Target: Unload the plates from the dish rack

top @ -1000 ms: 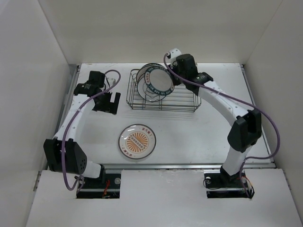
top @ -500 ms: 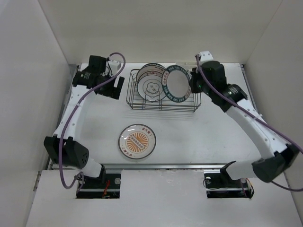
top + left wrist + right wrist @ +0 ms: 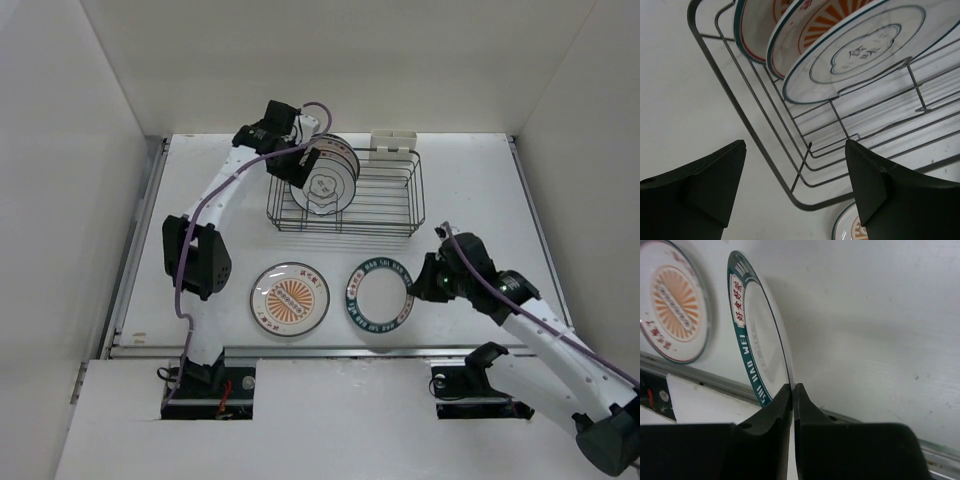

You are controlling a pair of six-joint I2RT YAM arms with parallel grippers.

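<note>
Closest to us, along the desk's near edge, the right gripper (image 3: 425,285) (image 3: 792,387) is clenched on the right rim of the teal-banded plate (image 3: 379,293) (image 3: 757,340), one finger on each face of the thin edge. From above that plate looks laid flat or nearly so, just beside the orange sunburst plate (image 3: 290,298) (image 3: 675,300), which lies face up near the middle of the near edge; we cannot tell whether the teal-banded plate rests fully on the desk.

Farther off, by the far edge, the dish rack (image 3: 390,205) (image 3: 765,145) carries the racked plates (image 3: 325,180) (image 3: 865,50), at least three, upright and leaning together at its left end; a white holder (image 3: 395,142) sits on its far long side toward the right. The left gripper (image 3: 290,150) (image 3: 795,150) hovers at the rack's far-left corner, jaws spread wide and grasping nothing.

We judge these plates light but stiff, glazed and slippery, and liable to chip against the wire or each other. The exposed upper rim is the place to pinch, a finger on each face; a shallow hold on the glaze could let one slide.
</note>
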